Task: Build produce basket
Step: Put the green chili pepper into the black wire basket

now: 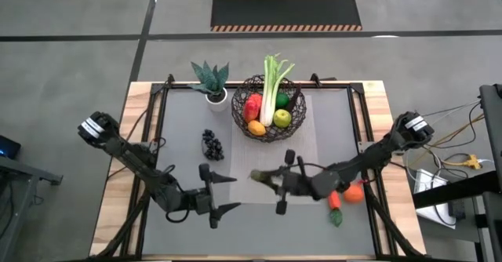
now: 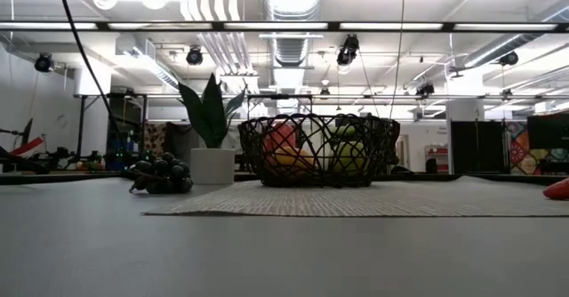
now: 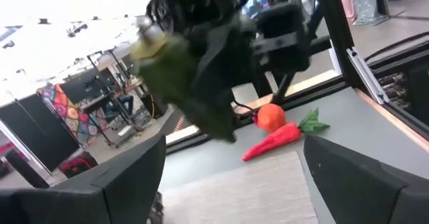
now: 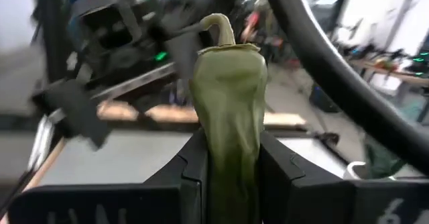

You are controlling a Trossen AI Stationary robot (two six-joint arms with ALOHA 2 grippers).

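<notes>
While the wire basket (image 1: 269,109) at the back of the worktop (image 1: 180,168) already holds a leek (image 1: 272,85), red, green and orange fruits, the right claw (image 1: 271,182) grips a green pepper (image 4: 229,110) above the worktop's front middle. Facing it, the left claw (image 1: 222,193) hangs wide open and empty. Grapes (image 1: 212,143), a carrot (image 1: 336,199) and an orange fruit (image 1: 354,192) remain outside.

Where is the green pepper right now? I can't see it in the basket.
In the high view the green pepper is clamped in the right claw, above the mat's near middle, short of the basket and facing the open left claw.
</notes>
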